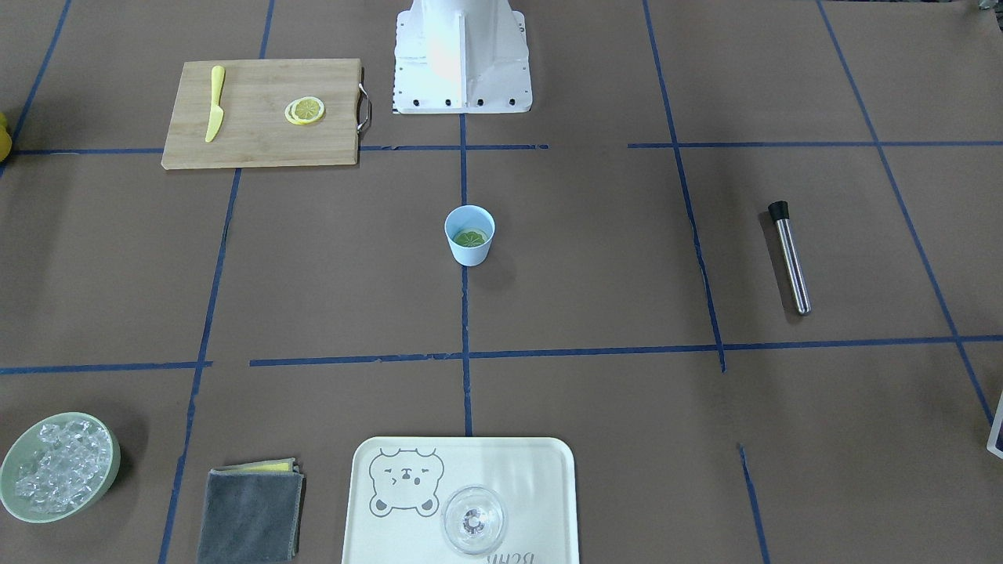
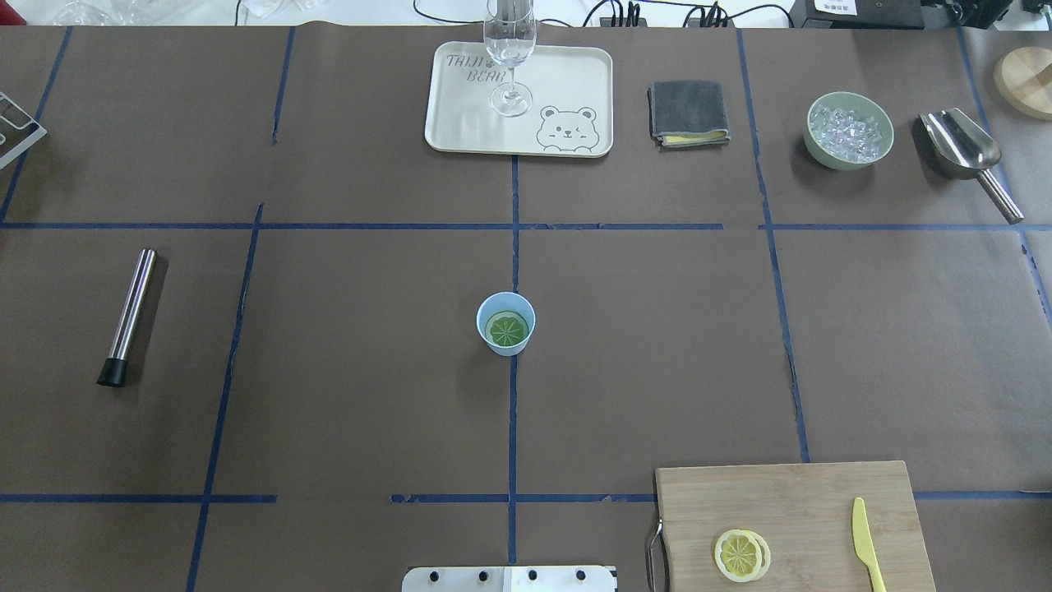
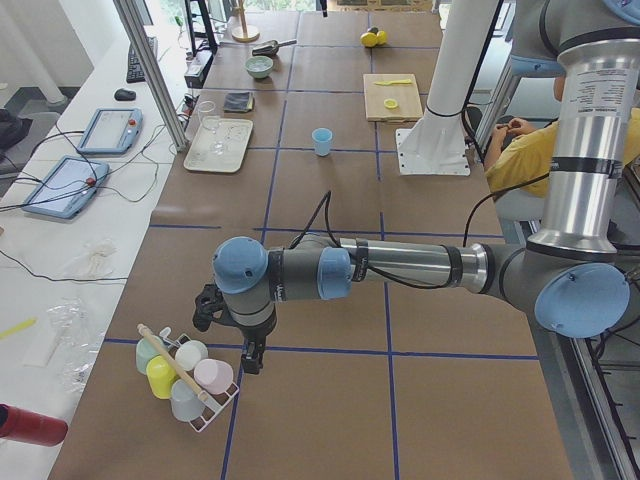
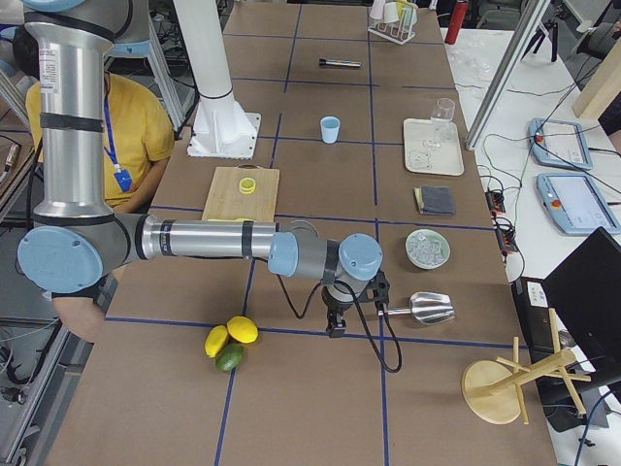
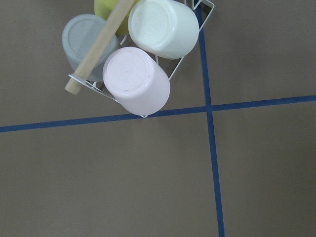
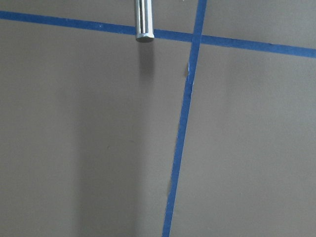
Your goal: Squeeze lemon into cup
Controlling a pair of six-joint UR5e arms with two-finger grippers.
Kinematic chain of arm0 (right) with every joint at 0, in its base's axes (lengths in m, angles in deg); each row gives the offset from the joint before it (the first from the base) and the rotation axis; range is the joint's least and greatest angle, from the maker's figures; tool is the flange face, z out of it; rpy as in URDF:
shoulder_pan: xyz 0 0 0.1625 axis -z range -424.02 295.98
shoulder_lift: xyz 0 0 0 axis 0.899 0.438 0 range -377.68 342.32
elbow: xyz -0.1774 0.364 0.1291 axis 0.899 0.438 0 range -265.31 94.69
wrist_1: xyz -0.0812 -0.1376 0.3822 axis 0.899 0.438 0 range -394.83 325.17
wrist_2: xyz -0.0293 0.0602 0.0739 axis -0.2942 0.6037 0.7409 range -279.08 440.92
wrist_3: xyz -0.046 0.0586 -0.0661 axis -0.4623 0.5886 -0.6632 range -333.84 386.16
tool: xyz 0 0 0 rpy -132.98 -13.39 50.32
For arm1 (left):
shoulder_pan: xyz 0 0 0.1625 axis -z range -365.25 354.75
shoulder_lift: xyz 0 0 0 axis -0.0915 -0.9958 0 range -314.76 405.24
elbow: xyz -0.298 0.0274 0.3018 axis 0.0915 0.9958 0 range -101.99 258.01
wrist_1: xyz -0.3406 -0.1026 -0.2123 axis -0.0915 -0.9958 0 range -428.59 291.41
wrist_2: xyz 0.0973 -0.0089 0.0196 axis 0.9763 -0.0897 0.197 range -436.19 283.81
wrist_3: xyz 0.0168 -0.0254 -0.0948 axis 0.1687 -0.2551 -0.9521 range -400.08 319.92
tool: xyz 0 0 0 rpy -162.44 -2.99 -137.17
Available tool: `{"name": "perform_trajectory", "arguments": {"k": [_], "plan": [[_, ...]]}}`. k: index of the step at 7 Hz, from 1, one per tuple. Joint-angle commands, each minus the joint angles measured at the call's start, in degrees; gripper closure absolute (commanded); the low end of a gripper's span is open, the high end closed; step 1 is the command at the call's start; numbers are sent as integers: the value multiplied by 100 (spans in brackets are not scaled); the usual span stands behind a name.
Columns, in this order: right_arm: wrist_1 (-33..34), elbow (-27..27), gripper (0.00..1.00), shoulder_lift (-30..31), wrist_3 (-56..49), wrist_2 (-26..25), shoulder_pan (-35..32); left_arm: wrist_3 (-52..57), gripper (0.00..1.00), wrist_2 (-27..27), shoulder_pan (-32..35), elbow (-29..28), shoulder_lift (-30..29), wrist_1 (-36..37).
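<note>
The light-blue cup [image 1: 470, 234] stands upright at the table's middle, also in the overhead view [image 2: 505, 323]. A lime slice [image 2: 507, 328] lies flat inside it and looks greenish there. Two lemon slices [image 2: 741, 555] lie stacked on the wooden cutting board [image 2: 822, 501]. My left gripper [image 3: 245, 355] hangs far from the cup, beside a rack of cups. My right gripper [image 4: 333, 325] hangs at the opposite table end, near a metal scoop. Both show only in the side views, and both are open.
A yellow plastic knife [image 2: 865, 543] lies on the board. A tray [image 2: 460, 123] holds a clear glass [image 2: 509, 49]. A grey cloth [image 2: 687, 112], a bowl of ice [image 2: 848, 130], a metal scoop [image 2: 966, 152] and a steel muddler [image 2: 127, 316] lie around. The cup rack [image 5: 133, 54] is under the left wrist.
</note>
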Motion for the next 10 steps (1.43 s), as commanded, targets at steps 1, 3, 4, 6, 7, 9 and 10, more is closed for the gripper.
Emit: {"name": "perform_trajectory", "arguments": {"k": [1, 3, 4, 6, 7, 9, 10], "plan": [[-307, 38, 0, 86, 10, -2, 0, -354, 0, -563, -309, 23, -3, -34], [-308, 47, 0, 95, 10, -2, 0, -338, 0, -595, -671, 23, 6, -471], [-308, 38, 0, 104, 10, 16, 0, -312, 0, -499, -672, 49, 102, -474], [-317, -22, 0, 278, 1, 16, 0, -216, 0, -8, -654, 479, 138, -500], [-317, -75, 0, 306, 10, 7, 0, -206, 0, 491, -654, 515, 112, -483], [-326, -216, 0, 289, -25, -36, 0, -215, 0, 469, -654, 542, 138, -456], [-326, -199, 0, 280, -16, -98, 0, -241, 0, 461, -654, 559, 138, -500]]}}
